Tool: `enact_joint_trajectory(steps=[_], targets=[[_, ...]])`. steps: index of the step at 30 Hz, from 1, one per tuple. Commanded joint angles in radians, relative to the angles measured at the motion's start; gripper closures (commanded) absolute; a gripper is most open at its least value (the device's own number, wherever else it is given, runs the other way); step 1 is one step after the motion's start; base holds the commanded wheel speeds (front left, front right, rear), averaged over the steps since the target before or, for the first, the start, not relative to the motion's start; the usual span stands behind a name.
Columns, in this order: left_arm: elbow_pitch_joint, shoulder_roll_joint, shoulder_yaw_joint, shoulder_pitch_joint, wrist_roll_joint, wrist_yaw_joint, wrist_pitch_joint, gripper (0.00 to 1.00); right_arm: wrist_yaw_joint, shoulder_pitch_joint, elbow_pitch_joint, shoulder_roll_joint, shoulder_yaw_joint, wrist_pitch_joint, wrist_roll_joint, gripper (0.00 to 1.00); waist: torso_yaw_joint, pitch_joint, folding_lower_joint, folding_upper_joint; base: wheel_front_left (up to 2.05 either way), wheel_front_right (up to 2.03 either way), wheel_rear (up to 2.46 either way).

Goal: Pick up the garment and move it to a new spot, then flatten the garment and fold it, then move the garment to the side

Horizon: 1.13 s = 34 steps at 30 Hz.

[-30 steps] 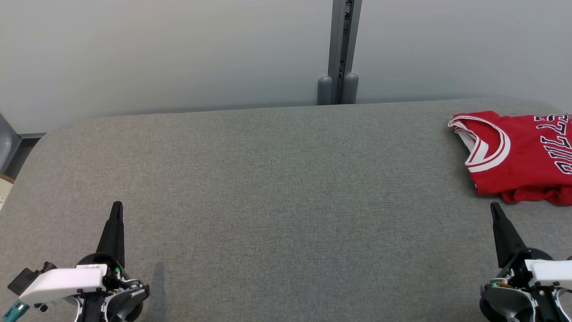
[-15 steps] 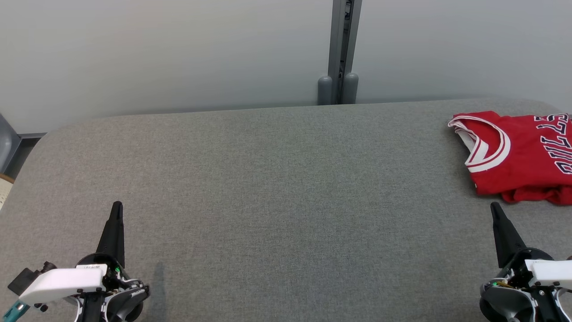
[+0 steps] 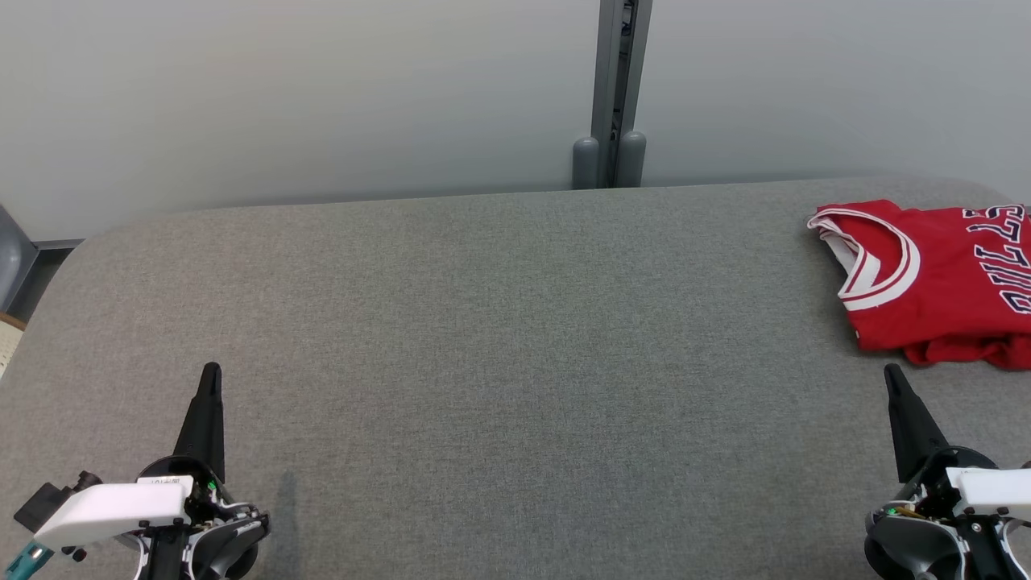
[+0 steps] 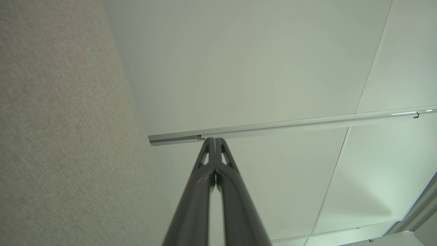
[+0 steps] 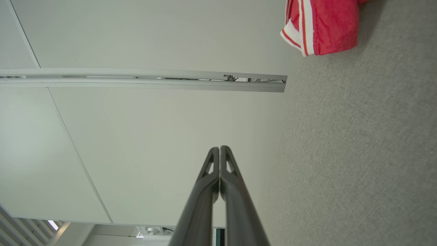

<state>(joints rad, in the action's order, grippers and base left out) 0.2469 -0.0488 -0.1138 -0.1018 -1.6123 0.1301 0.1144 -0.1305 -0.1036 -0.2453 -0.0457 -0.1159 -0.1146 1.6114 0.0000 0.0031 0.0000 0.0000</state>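
Observation:
The garment (image 3: 934, 282) is a red jersey with white trim and dark lettering, lying folded at the far right of the grey fabric table (image 3: 499, 338), partly cut off by the head view's right edge. A corner of the garment (image 5: 321, 27) also shows at the top of the right wrist view. My left gripper (image 3: 211, 372) rests at the lower left, shut and empty, its tips together in the left wrist view (image 4: 214, 139). My right gripper (image 3: 891, 373) sits at the lower right, just short of the jersey's hem, shut and empty; its fingertips (image 5: 213, 152) touch each other.
A pale wall with a vertical grey metal post (image 3: 616, 97) runs behind the table. The table's rounded left corner drops off near a grey object (image 3: 10, 258) at the left edge. Wide bare fabric lies between the two grippers.

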Motion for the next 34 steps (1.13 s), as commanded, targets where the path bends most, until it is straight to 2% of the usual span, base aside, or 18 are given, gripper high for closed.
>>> enact_joint_trajectory(steps=[1,34], targets=[[-0.003,-0.002,-0.004,-0.015,-0.001,0.004,0.003,1.0,0.0,-0.009,0.003,-0.009,-0.002,-0.004,0.001,1.0,0.0,0.0,0.0,0.0,0.0,0.0,0.0],[-0.003,-0.002,-0.003,-0.015,-0.001,0.004,0.003,1.0,0.0,-0.008,0.003,-0.009,-0.001,-0.004,0.001,1.0,0.0,0.0,0.0,0.0,0.0,0.0,0.0]])
